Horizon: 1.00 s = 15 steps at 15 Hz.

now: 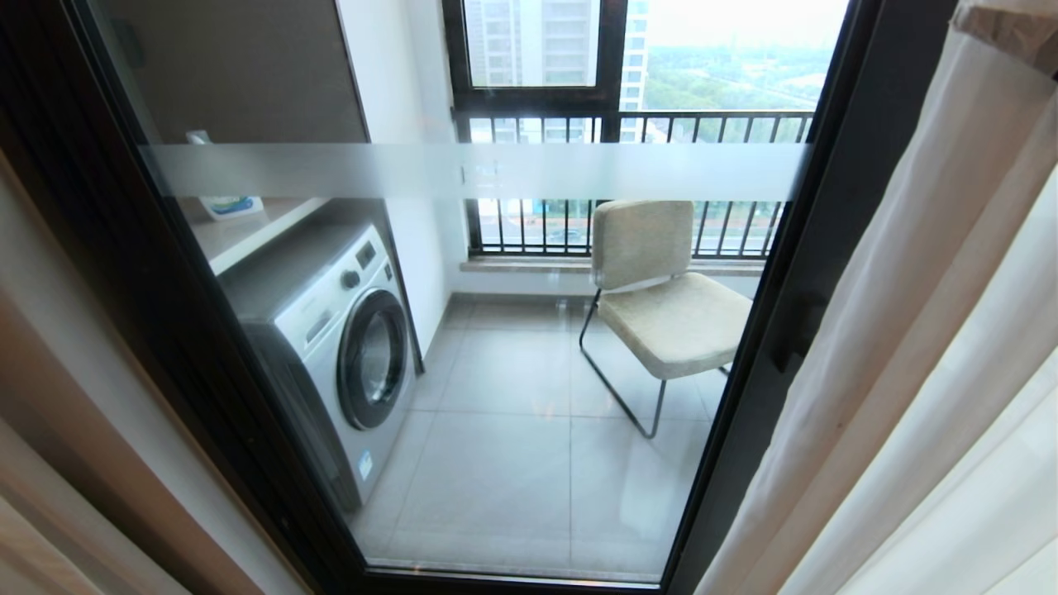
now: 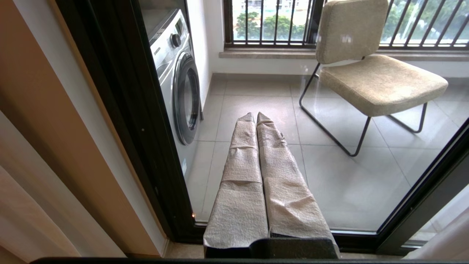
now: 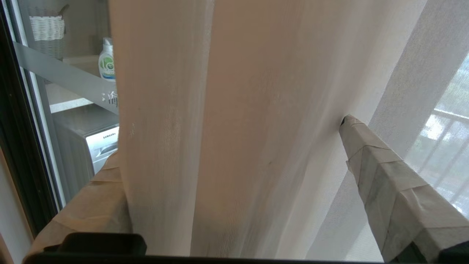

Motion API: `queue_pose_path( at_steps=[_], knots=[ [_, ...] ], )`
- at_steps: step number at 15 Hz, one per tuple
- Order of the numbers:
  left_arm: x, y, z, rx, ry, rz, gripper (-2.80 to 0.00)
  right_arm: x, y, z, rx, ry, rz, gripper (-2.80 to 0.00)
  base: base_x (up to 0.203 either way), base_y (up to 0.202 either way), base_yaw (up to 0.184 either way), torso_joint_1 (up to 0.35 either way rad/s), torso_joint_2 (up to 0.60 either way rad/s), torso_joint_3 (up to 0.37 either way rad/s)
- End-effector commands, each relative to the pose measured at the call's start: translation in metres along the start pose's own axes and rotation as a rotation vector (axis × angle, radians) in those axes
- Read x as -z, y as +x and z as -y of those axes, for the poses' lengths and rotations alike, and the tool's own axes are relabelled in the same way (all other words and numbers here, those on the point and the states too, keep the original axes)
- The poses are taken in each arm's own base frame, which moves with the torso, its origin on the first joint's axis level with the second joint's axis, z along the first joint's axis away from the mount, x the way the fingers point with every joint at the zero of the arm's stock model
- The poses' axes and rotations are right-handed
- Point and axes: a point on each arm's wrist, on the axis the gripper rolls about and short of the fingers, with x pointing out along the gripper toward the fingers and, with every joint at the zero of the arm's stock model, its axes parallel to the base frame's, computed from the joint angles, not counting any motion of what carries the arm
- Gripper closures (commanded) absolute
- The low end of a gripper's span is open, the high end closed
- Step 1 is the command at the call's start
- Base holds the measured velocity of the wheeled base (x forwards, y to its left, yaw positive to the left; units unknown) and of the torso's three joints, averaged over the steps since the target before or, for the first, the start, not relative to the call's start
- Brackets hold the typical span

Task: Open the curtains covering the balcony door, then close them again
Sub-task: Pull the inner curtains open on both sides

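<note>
- The door [image 1: 496, 330], a tall glass panel in a dark frame, fills the middle of the head view and is uncovered; a frosted band [image 1: 471, 171] crosses the glass high up.
- The curtains [image 1: 909, 372] hang gathered just right of the door's right frame post, cream fabric with white sheer beside it.
- More cream fabric [image 1: 50, 463] runs along the left of the door frame.
- The right gripper [image 3: 234, 154] is at the curtains right of the door, its paper-wrapped fingers [image 3: 388, 183] spread wide apart with folds of cream fabric between them; whether the fingers touch the cloth cannot be told.
- The left gripper [image 2: 255, 116] points at the lower part of the door glass, its wrapped fingers pressed together on nothing.
- Behind the door glass, a washer [image 1: 347, 347] stands at the left and a beige chair [image 1: 661, 306] at the right, near the black railing [image 1: 628, 182].
- A detergent bottle [image 3: 107, 60] sits on the shelf above the washer.
</note>
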Motion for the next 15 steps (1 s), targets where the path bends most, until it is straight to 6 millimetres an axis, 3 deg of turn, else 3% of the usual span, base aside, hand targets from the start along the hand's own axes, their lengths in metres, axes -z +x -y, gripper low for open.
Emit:
queue_pose_path(
  at_steps=[1,8,9,12,15],
  knots=[
    [0.0,0.0,0.0,-0.001,0.0,0.0,0.0,0.007,0.008,0.004,-0.003,0.003,-0.009,-2.8,0.0,0.0,0.0,0.0,0.0,0.0],
    [0.0,0.0,0.0,-0.001,0.0,0.0,0.0,0.015,0.015,0.007,-0.004,0.015,-0.027,-2.8,0.0,0.0,0.0,0.0,0.0,0.0],
    [0.0,0.0,0.0,-0.001,0.0,0.0,0.0,0.015,0.015,0.007,-0.004,0.016,-0.028,0.0,0.0,0.0,0.0,0.0,0.0,0.0],
    [0.0,0.0,0.0,-0.001,0.0,0.0,0.0,0.017,0.013,0.008,0.014,0.017,-0.036,0.0,0.0,0.0,0.0,0.0,0.0,0.0],
    [0.0,0.0,0.0,-0.001,0.0,0.0,0.0,0.018,0.014,0.01,0.165,0.023,-0.05,0.0,0.0,0.0,0.0,0.0,0.0,0.0]
  ],
)
